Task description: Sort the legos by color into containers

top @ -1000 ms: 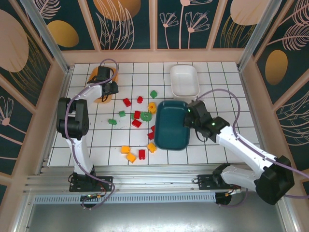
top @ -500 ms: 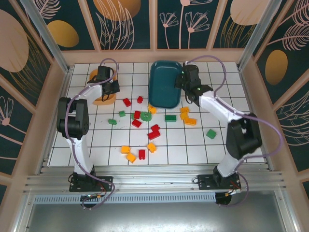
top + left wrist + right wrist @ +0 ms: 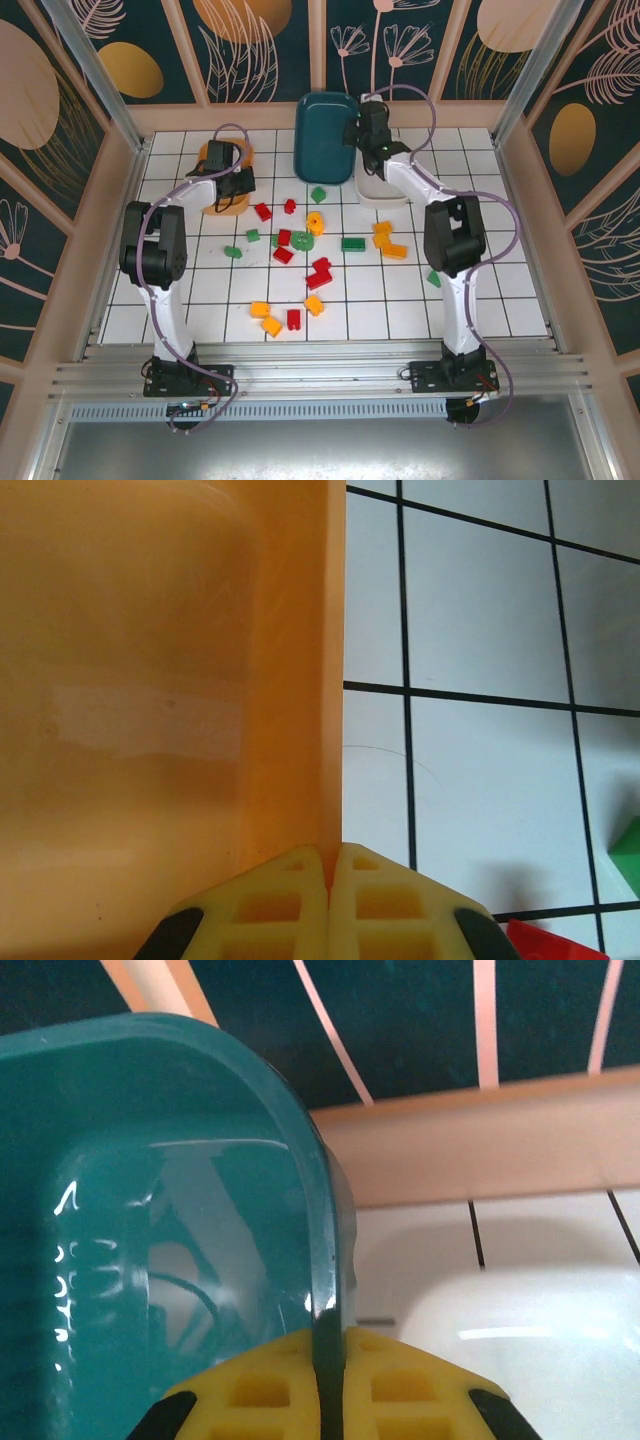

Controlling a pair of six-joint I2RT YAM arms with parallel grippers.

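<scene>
**A:** How much of the sorting can be judged done?

**B:** None, as far as is shown. The legos (image 3: pixel 302 240) are scattered over the middle of the table, with red, green and yellow-orange mixed together. No brick is seen in any container. Every brick is left to be sorted, and the trays themselves appear not yet to be set down.

**A:** Where are the containers found?

**B:** The orange tray (image 3: pixel 212 158) is placed near the far left corner. The teal tray (image 3: pixel 322 135) is held at the far edge, about its middle, and seems to be raised and tilted. The white tray (image 3: pixel 378 190) is lying just beside it, partly covered by the right arm.

**A:** And how are the grippers set?

**B:** The left gripper (image 3: pixel 330 875) is clamped on the orange tray's (image 3: pixel 150 680) side wall, with the fingers pressed together on the rim. The right gripper (image 3: pixel 328 1360) is closed likewise on the teal tray's (image 3: pixel 150 1210) rim, above the white tray (image 3: pixel 520 1330). No brick is touched by either.
</scene>
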